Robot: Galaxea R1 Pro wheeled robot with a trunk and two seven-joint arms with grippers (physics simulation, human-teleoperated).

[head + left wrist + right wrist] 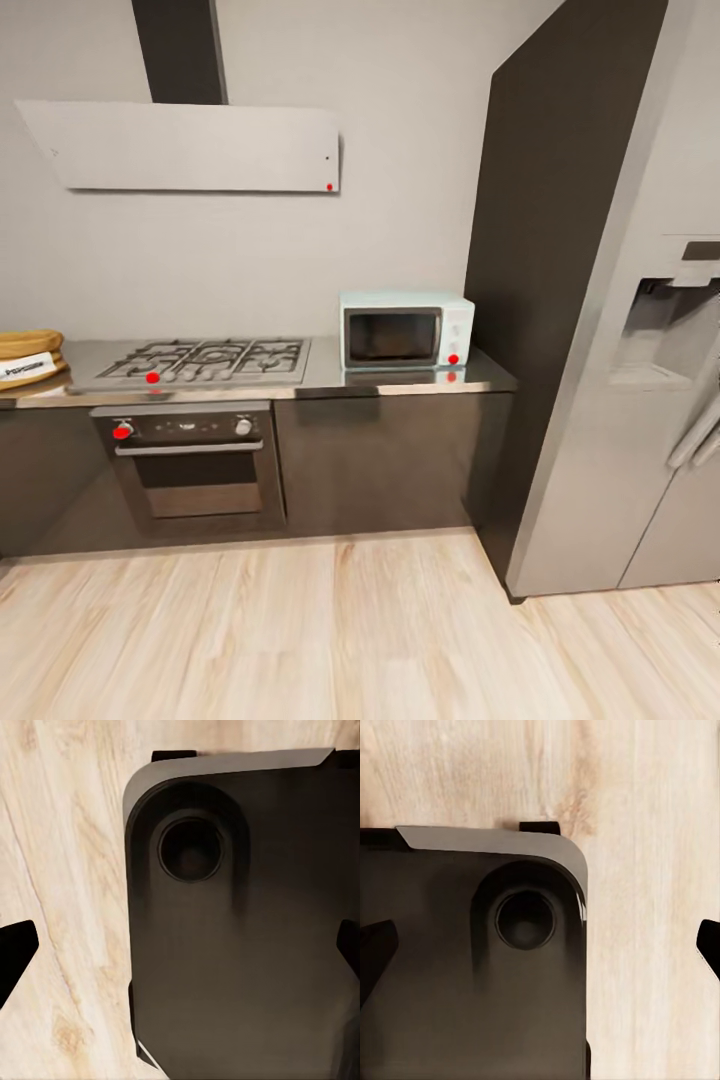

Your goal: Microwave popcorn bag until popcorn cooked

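Steer left toward the squat tan paper popcorn bag (28,358) on the grey steel tabletop (330,372); both grippers (180,945) (540,945) spread wide, empty.

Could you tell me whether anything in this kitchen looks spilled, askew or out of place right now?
Nothing stands out. The popcorn bag lies flat at the far left of the countertop, cut off by the picture's edge, the microwave stands square with its door shut, and the wooden floor shows no spill.

Microwave (406,329): pale mint-blue, dark glass door, red dot. Popcorn bag (28,358): tan-brown, white label. Countertop (320,378): grey brushed steel over dark cabinet fronts. Oven (195,462): steel, red knob. Floor (300,640): light wood grain.
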